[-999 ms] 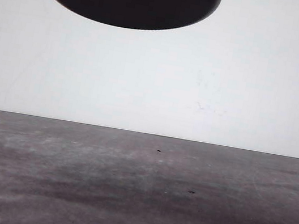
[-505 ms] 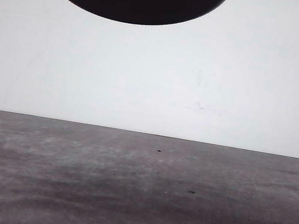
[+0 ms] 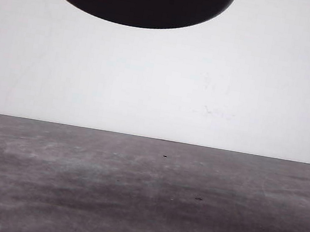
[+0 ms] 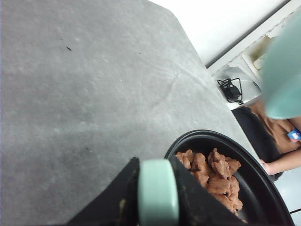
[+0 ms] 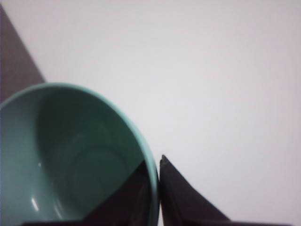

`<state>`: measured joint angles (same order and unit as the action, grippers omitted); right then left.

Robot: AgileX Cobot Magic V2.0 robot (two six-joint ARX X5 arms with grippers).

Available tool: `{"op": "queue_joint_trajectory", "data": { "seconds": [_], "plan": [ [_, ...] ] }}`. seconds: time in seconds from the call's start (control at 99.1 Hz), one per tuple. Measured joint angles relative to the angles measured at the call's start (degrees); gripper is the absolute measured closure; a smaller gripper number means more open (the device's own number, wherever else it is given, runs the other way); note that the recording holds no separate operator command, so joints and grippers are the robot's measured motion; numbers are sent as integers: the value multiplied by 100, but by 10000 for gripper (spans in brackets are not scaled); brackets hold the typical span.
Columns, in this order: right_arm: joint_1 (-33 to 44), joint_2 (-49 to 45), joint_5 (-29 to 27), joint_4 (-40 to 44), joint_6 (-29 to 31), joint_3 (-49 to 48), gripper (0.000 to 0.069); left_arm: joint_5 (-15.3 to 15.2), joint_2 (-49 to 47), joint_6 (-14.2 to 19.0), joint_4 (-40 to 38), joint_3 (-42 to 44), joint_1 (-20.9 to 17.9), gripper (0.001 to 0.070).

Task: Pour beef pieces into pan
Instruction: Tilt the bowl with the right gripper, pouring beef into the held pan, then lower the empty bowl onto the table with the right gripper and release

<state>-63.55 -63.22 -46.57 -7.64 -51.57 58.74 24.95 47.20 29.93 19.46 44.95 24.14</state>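
The left gripper (image 4: 157,197) clamps the mint-green handle (image 4: 157,190) of the black pan (image 4: 268,188) between its two black fingers (image 4: 117,202), holding the pan up off the grey table (image 4: 84,94). The beef pieces (image 4: 211,176) lie in a low reddish-brown heap inside the pan, on the side nearest the handle. From the front, the pan's dark underside hangs high above the tabletop. The right gripper (image 5: 157,188) pinches the rim of the teal bowl (image 5: 70,165), one finger (image 5: 127,197) inside the wall and one outside; the bowl's interior looks bare
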Motion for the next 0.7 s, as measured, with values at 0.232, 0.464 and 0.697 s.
{"op": "queue_joint_trajectory", "data": {
  "seconds": [0.232, 0.464, 0.697],
  "plan": [
    [1799, 192, 1893, 2680, 3788, 599, 673, -4, 0, -160, 0, 0, 0, 650],
    [4197, -120, 4579, 3672, 6000, 474, 673, -13, -2, -260, -24, 0, 0, 650],
    [5534, -708, 5628, 3416, 6380, -164, 673, -26, -2, -308, -313, 0, 0, 650]
  ]
}}
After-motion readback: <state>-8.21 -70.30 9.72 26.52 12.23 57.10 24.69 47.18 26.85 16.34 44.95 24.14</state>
